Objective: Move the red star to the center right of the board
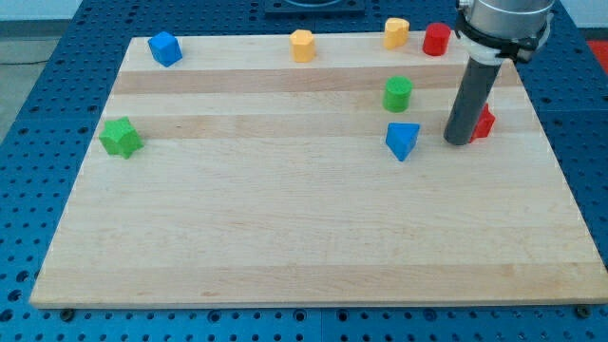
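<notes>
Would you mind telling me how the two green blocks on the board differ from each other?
The green star-shaped block lies near the view's left edge, alone; the green cylinder stands right of centre, just above the blue block. The star-shaped one has a jagged, pointed outline; the cylinder is round with a flat top. The cylinder is close to my tip; the star-shaped one is far from it. Both share the same bright green and similar size.

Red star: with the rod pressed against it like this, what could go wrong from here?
My tip hides most of the red star, so contact is hard to judge; it may slip off sideways. The star sits near the board's right edge; a push rightward could overshoot. The blue block lies just left of my tip.
</notes>
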Available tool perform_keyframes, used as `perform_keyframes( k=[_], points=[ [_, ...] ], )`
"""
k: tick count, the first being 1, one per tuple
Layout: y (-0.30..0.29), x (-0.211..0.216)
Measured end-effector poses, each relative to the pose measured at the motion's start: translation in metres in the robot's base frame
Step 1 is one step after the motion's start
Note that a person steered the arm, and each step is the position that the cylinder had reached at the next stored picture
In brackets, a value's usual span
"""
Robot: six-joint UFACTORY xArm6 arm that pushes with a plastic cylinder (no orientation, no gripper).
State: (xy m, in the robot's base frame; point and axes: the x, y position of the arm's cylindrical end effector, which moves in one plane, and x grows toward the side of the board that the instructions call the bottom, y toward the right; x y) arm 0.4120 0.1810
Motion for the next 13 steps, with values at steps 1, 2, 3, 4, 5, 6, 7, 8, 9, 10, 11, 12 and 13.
perform_keyframes(
  k=[1,2,3,4,5,6,7,8,9,10,11,12,13],
  points=[
    [0.002,-0.002],
    [-0.002,-0.003],
    [-0.028,-0.006],
    [-0.028,-0.020],
    [-0.016,-0.025],
    [-0.001,-0.025],
    [0.011,-0.025],
    [0.013,-0.025],
    [0.013,-0.025],
    [0.009,-0.025],
    [0.006,-0.030],
    [0.006,-0.042],
    [0.006,-0.060]
  ],
)
